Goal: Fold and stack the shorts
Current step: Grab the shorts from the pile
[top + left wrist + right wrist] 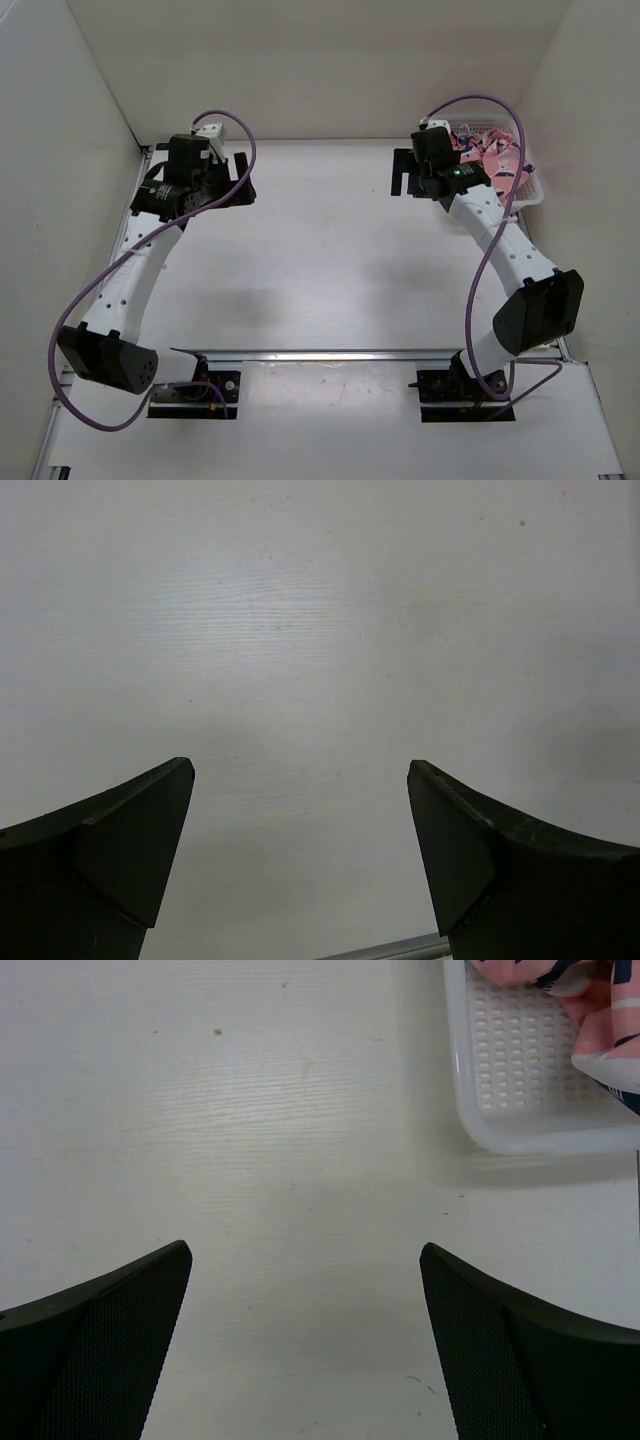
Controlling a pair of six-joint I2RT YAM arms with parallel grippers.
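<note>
Top external view: at left, the left arm (125,280) bends up from its base at the lower left to the upper left of the frame. There the left gripper (243,178) hangs over the table (320,260), its jaws spread wide and holding nothing. A purple cable (70,320) loops along the arm. White tabletop fills the middle of the frame. At right, the right arm (495,240) rises from the lower right to the upper right. The right gripper (402,172) stands just left of the basket (536,196), jaws wide apart too, gripping nothing.

The shorts (492,152) lie in that basket in the upper right corner, a crumpled pink heap with dark marks, partly hidden by the wrist. The visible part spreads along the basket from upper left toward lower right. No waistband or leg opening can be made out, so which way the shorts point cannot be told.

Left wrist view: two dark fingers (120,840) sit at lower left and lower right, far apart, with table between and above them. A metal rail (390,948) shows at the bottom edge.

Right wrist view: the fingers sit wide at lower left and lower right over the table. The basket's corner fills the upper right. A fold of the shorts lies inside it against the right edge, well apart from the fingers.
</note>
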